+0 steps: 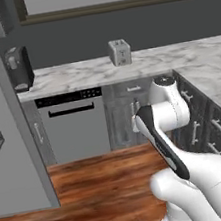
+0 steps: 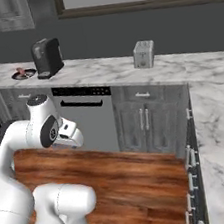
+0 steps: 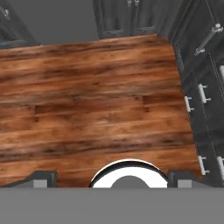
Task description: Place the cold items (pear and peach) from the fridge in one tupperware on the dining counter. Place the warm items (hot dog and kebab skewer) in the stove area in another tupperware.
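Note:
My gripper is open, its two dark fingertips set wide apart with nothing between them. It points down at the bare wooden floor, folded in close to the arm's base. The white hand hangs in front of the dishwasher. A small dark plate holding something reddish lies on the counter beside the coffee machine; I cannot tell what it is. The tall grey fridge stands at the left. Pear, peach, hot dog, kebab skewer and tupperware are out of view.
An L-shaped marble counter runs along the back wall and down the right side. On it stand a black coffee machine and a toaster. Below are a dishwasher and dark cabinets. Wooden floor lies between.

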